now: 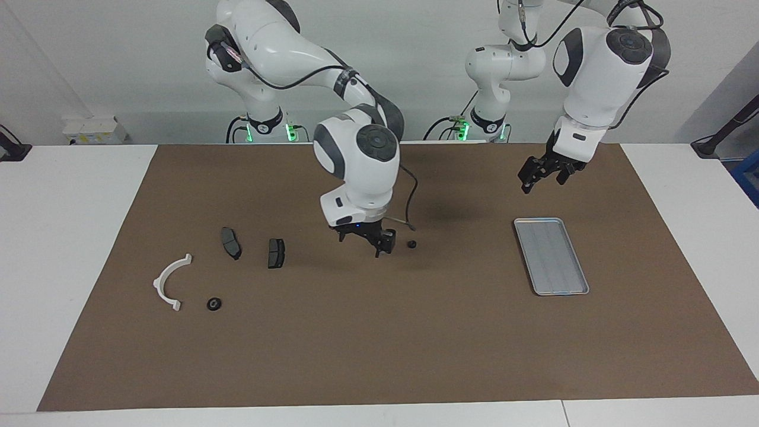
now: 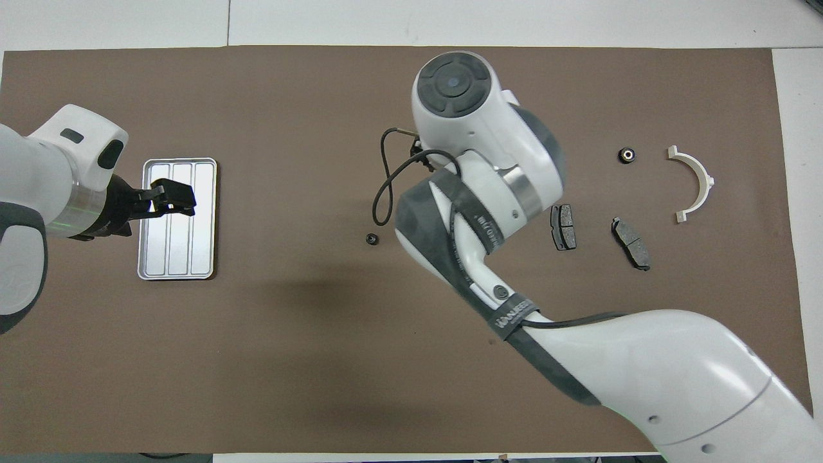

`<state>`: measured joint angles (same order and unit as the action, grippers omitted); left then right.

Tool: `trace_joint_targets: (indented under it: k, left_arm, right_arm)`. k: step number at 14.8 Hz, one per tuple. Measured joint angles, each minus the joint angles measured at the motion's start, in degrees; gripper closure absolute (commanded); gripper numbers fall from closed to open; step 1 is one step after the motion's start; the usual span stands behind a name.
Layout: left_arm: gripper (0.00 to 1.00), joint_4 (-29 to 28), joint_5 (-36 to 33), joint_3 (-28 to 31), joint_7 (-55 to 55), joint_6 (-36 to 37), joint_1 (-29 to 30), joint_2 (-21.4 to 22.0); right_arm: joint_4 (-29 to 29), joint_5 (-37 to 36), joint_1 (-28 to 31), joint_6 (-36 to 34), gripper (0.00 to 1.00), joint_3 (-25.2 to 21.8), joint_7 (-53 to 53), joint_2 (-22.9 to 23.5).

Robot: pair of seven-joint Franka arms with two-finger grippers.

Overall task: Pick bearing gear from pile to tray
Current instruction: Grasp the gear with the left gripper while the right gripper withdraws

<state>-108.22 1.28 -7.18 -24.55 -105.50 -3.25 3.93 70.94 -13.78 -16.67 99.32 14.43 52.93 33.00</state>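
Right now the right gripper is moving fast, well above the mat mid-table, near a small black gear that lies loose toward the tray's end; whether its fingers are spread or closed I cannot tell, but nothing shows between them. A second gear lies with the pile, near the white bracket, with two dark pads closer to the robots. The tray is bare, well apart from both gears, toward the left arm's end. The left gripper waits in the air over the tray's nearer edge, fingers looking parted and holding nothing. The risk, as I judge it: the gear is tiny and round, so a slightly off-centre descent could nudge it rolling away or pinch only its rim and drop it in transit. The left gripper over the tray could also crowd the drop-off
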Motion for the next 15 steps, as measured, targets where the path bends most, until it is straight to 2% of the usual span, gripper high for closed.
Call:
trace_joint_targets:
  k: [3,5,8,10,13,15]
  left_arm:
    - [0.0,-1.6,0.0,-0.1,-9.4,-3.9,-4.2,-2.3]
    - [0.0,-2.0,0.0,-0.3,-17.9,-8.6,-8.8,-5.9]
    - [0.0,-2.0,0.0,-0.3,-23.9,-12.2,-14.0,-10.7]
    - [0.0,-1.3,0.0,-0.3,-29.0,-15.1,-17.4,-14.8]
    - [0.0,0.4,-0.1,-0.3,-35.5,-20.0,-21.4,-21.8]
    - [0.0,1.3,-0.1,-0.2,-36.7,-21.5,-22.1,-24.3]
  right_arm:
    - [0.0,0.3,7.5,-2.9,0.0,0.0,-18.3,-2.9]
    - [0.1,0.4,12.0,-3.1,0.0,0.0,-29.2,-3.4]
    - [1.5,0.4,18.3,-2.8,0.0,0.0,-41.7,-3.4]
    - [4.1,0.4,21.5,0.6,0.0,0.1,-46.6,-3.7]
    - [11.2,0.4,25.1,10.0,0.0,0.1,-50.4,-5.3]
    - [15.5,0.4,26.7,14.7,0.0,0.0,-50.5,-6.2]
